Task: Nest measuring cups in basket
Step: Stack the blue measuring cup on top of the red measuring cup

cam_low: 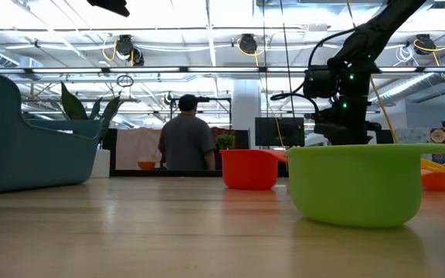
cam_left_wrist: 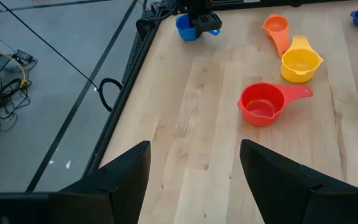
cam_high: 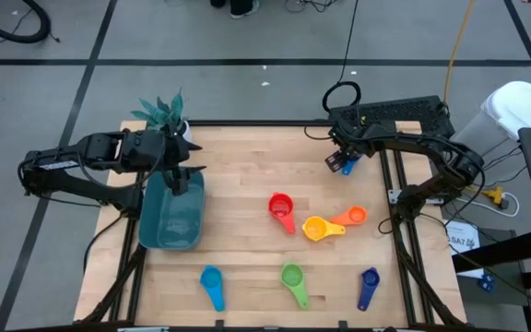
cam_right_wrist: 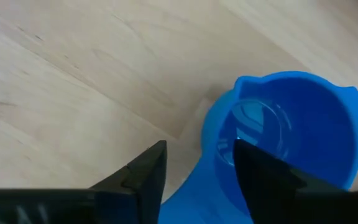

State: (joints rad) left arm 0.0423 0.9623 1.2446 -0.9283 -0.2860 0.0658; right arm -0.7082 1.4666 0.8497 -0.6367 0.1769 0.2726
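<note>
My right gripper (cam_high: 342,161) reaches down at the table's far right over a blue measuring cup (cam_right_wrist: 291,130) that stands on the wood. Red (cam_high: 282,210), yellow (cam_high: 316,228) and orange (cam_high: 350,217) cups lie mid-table. Light blue (cam_high: 212,281), green (cam_high: 293,279) and dark blue (cam_high: 369,286) cups lie along the near edge. The dark teal basket (cam_high: 169,217) stands at the left. My left gripper (cam_left_wrist: 194,168) hangs open above the basket with nothing between its fingers. My right gripper comes from above, slanting down, with its two fingers on either side of the blue cup's handle where it joins the bowl (cam_right_wrist: 213,162). Blue plastic fills only part of the gap between the fingers. The cup sits upright with its base on the table.
A small white pot with a teal plant (cam_high: 164,115) stands at the far left corner beside the basket. Bare wood lies between the basket and the red cup. In the low view a person (cam_low: 185,143) stands in the room behind the table.
</note>
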